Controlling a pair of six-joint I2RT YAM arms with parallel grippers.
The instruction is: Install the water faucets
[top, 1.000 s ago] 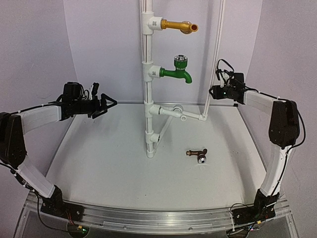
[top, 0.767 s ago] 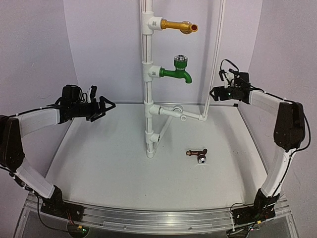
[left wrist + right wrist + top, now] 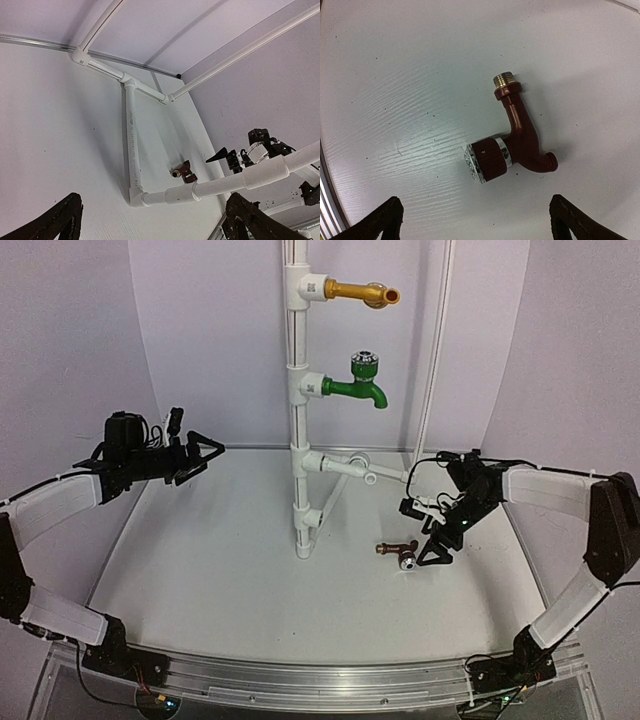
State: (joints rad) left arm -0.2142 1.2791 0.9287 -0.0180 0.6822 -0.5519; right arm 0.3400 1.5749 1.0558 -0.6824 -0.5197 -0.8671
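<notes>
Tabletop (image 3: 200,570): right pincer (image 3: 480,222) has dropped, jaws spread, over brown tap (image 3: 520,135).

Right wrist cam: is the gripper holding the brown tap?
No, the tap lies on the table, apart from the open fingers.

The small tap (image 3: 520,135) has a dark reddish-brown body, a brass-coloured threaded end and a brown knob faced and ringed in bright silver. The pipe stand (image 3: 297,440) is plain white. The green faucet (image 3: 352,391) is a glossy mid-green with a silver knob, and the gold faucet (image 3: 355,289) is a warm yellow gold. The bench (image 3: 220,570) is white, flecked with tiny dark specks in the right wrist view. The walls (image 3: 200,340) are pale lilac. The arms (image 3: 50,500) have white shells and black joints. The left hand (image 3: 210,455) and right hand (image 3: 432,552) are black.
</notes>
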